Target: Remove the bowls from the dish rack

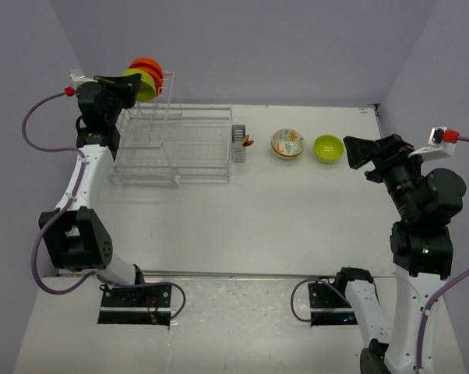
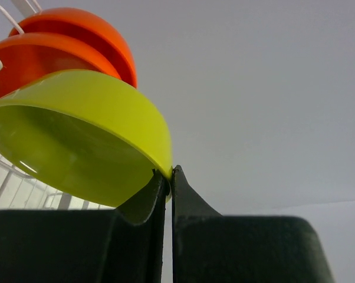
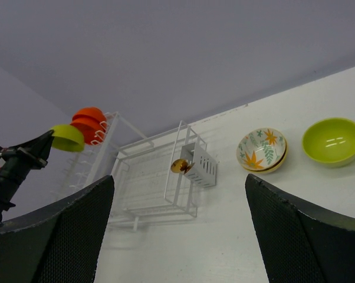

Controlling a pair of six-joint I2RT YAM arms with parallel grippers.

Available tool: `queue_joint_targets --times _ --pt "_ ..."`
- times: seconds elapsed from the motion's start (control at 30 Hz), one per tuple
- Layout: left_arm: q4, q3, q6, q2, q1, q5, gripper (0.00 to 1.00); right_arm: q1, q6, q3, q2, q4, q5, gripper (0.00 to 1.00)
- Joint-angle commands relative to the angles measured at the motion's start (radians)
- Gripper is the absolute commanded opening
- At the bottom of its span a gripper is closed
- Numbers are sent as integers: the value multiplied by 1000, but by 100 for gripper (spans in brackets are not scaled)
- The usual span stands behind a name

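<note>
The top camera looks down from high behind the near edge over the whole white tabletop (image 1: pixel 297 226). The left wrist camera peers up, close under a lime-green round bowl (image 2: pixel 77 135); the right wrist one faces the distant white wire dish rack (image 3: pixel 154 177), as the top does

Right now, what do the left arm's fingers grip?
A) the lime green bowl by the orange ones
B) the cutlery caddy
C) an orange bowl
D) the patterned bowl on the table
A: in the left wrist view the left fingers pinch the rim of the lime green bowl.
</note>
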Motion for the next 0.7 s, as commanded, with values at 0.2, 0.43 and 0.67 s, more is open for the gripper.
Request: queue_joint_targets --times 0.2,0.43,0.67 --pt "150 -40 131 -180 -24 121 0 -1 -7 35 27 15 -14 94" --pt "-15 198 645 -113 -287 351 0 -1 -8 93 125 0 -85 94" --pt "-195 117 1135 -83 -571 502 0 11 -73 176 274 -107 -120 95"
